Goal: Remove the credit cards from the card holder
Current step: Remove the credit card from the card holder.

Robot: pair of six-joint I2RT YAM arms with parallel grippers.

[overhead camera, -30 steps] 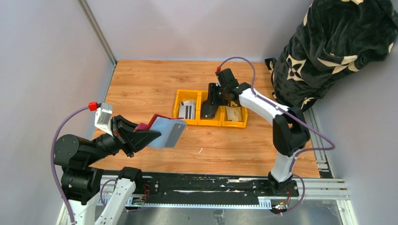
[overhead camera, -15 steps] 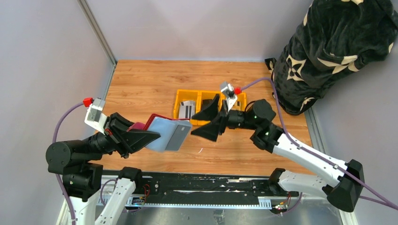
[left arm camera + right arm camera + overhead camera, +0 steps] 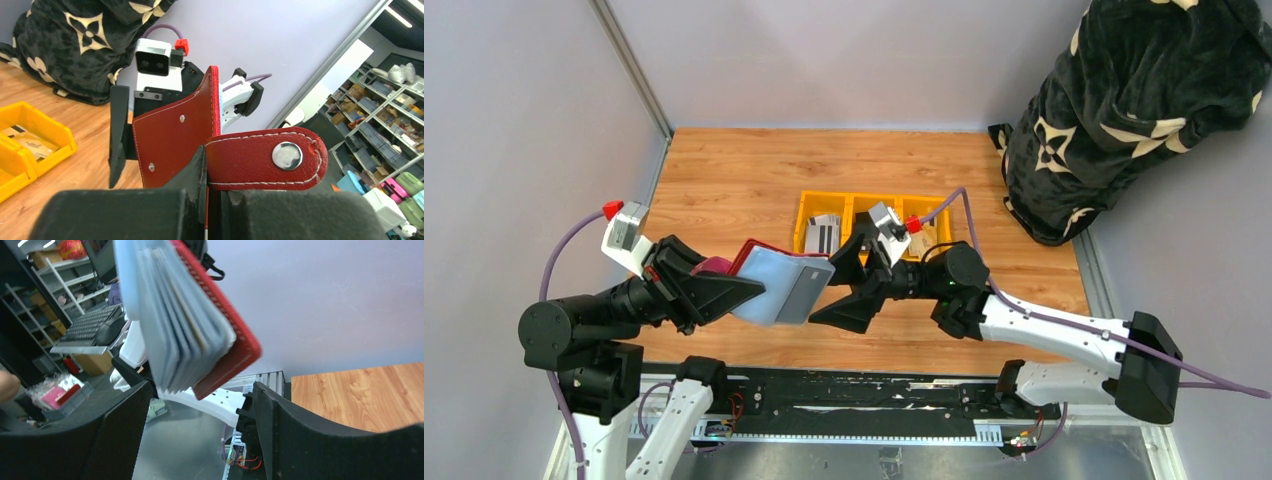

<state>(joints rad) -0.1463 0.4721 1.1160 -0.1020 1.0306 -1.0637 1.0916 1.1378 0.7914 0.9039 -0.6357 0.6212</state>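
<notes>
My left gripper (image 3: 724, 293) is shut on the dark red card holder (image 3: 759, 258) and holds it open in the air, its pale blue-grey sleeves (image 3: 786, 287) fanned toward the right. In the left wrist view the red cover and snap tab (image 3: 265, 159) stand between my fingers. My right gripper (image 3: 842, 284) is open, right beside the sleeves' free edge, jaws wide. In the right wrist view the sleeves (image 3: 175, 335) hang just above the gap; a tan card edge (image 3: 199, 340) shows between them. Cards (image 3: 822, 236) lie in the yellow bin.
A yellow three-part bin (image 3: 804, 212) stands mid-table behind the grippers, cards in its left and right parts (image 3: 921, 245). A black patterned blanket bundle (image 3: 1129, 100) fills the back right corner. Grey walls close the left and back.
My right arm has swung from the bin toward the card holder, and its open gripper now sits at the sleeves' edge. The left gripper lifted the holder slightly.
</notes>
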